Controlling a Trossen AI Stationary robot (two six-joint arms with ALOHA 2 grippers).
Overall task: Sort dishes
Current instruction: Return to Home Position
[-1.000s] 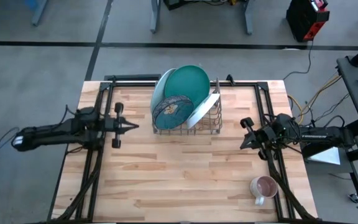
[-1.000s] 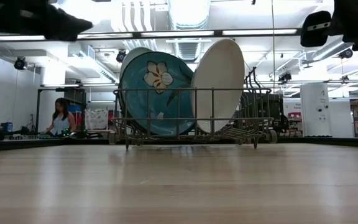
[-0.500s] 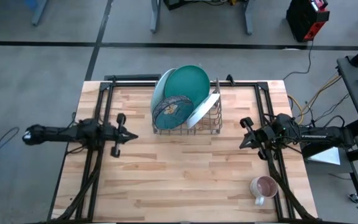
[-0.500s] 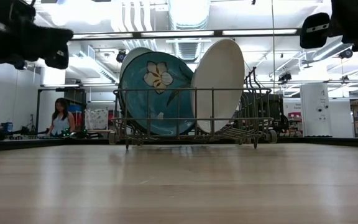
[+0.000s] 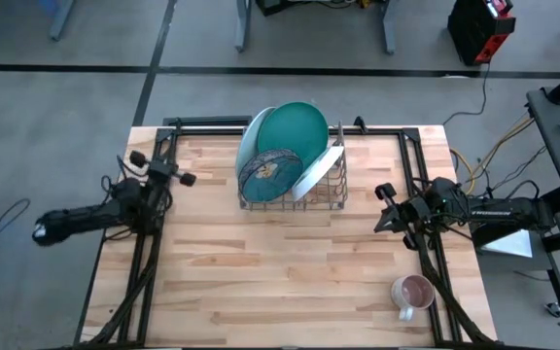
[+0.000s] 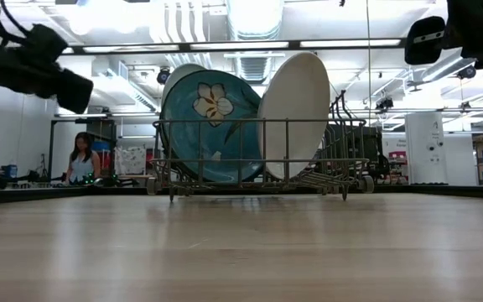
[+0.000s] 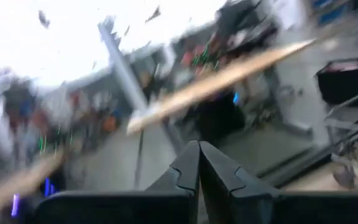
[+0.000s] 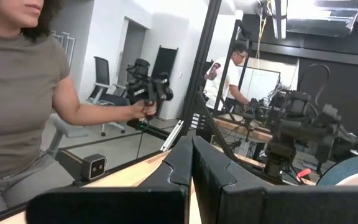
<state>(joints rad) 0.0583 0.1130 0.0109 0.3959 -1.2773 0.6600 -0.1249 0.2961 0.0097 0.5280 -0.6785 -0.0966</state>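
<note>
Metal wire rack (image 5: pixel 331 200) stands mid-table on the pale wooden table (image 5: pixel 261 282), toward its top edge in the high view. It holds all four dishes on edge:
- the large pale mint plate (image 5: pixel 251 138)
- the large dark teal-green plate (image 5: pixel 297 130) against it
- the smaller blue-and-white speckled dish (image 5: pixel 266 173)
- the large white plate (image 5: pixel 317 173), leaning rightmost

Left gripper (image 7: pixel 198 148) hangs over the table's left side, fingers pressed together. Right gripper (image 8: pixel 191 142) waits by the right edge, fingers likewise closed. Pinkish mug (image 5: pixel 411 291) sits at the near right corner.
</note>
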